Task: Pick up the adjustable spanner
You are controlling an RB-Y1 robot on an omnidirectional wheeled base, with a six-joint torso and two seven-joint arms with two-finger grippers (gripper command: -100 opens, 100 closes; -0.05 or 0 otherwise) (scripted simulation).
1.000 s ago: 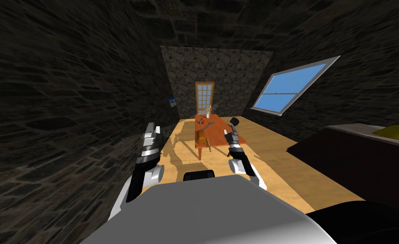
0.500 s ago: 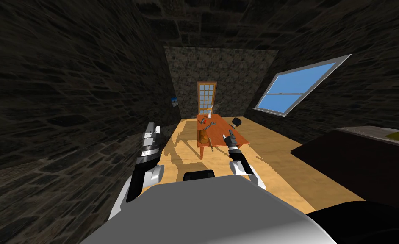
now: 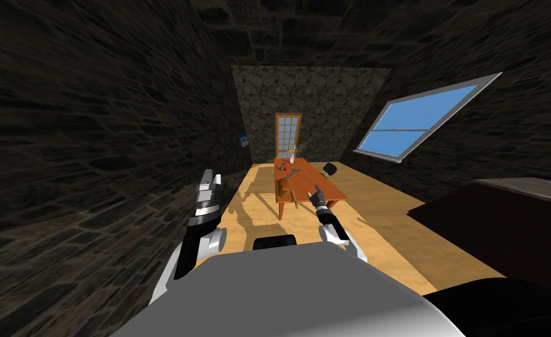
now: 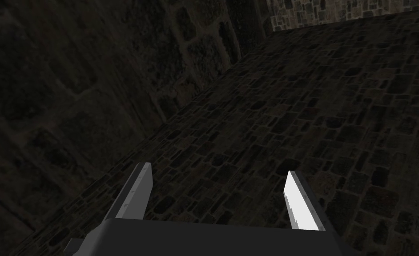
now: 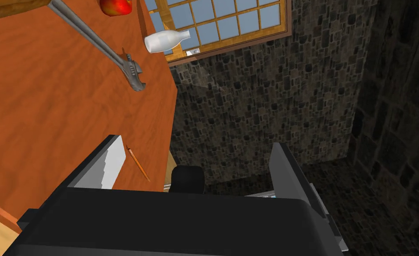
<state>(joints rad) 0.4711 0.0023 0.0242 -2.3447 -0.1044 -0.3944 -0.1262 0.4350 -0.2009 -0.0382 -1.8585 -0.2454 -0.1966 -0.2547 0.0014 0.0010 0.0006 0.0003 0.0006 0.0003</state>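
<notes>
Head view: right hand (image 3: 314, 192) seemingly outstretched

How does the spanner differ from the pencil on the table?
The spanner is grey and thick, the pencil orange and thin. The spanner is longer than the pencil. The pencil lies nearer the open right gripper; the spanner lies farther ahead. Both lie flat on the table.

Stone-walled room, wooden floor, red-brown table (image 3: 307, 175) at twelve o'clock, grey adjustable spanner (image 3: 292, 174) on its far half, glazed door (image 3: 287, 136) beyond, window (image 3: 423, 120) at two o'clock, right gripper (image 3: 316, 191) over the table's near end, left gripper (image 3: 212, 175) at ten o'clock.
</notes>
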